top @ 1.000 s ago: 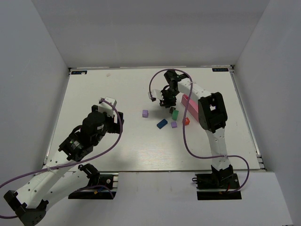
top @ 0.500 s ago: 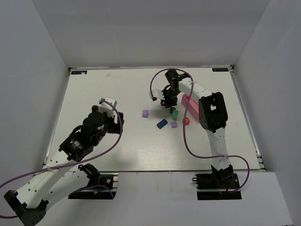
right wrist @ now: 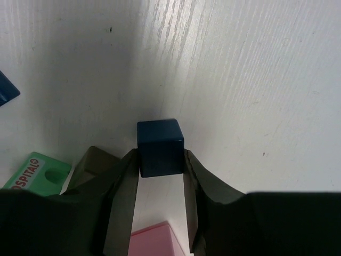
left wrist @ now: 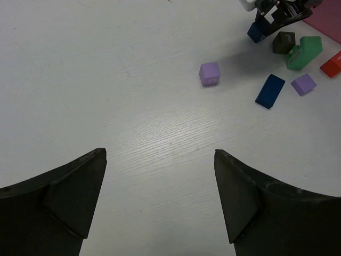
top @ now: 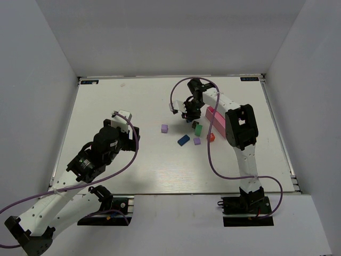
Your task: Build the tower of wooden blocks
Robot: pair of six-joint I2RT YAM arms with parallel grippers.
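I saw bright, even overhead light on the table, with soft sheen and faint shadows; the right wrist view's near fingers looked blurred.

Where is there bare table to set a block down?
Free: the white tabletop left of the lone lilac wooden cube, to the left gripper; the near strip nearer than the blue wooden brick. Crowded: between that brick and the pink tray, where a green block, red block and smaller lilac cube sit by the right gripper holding a dark blue cube.
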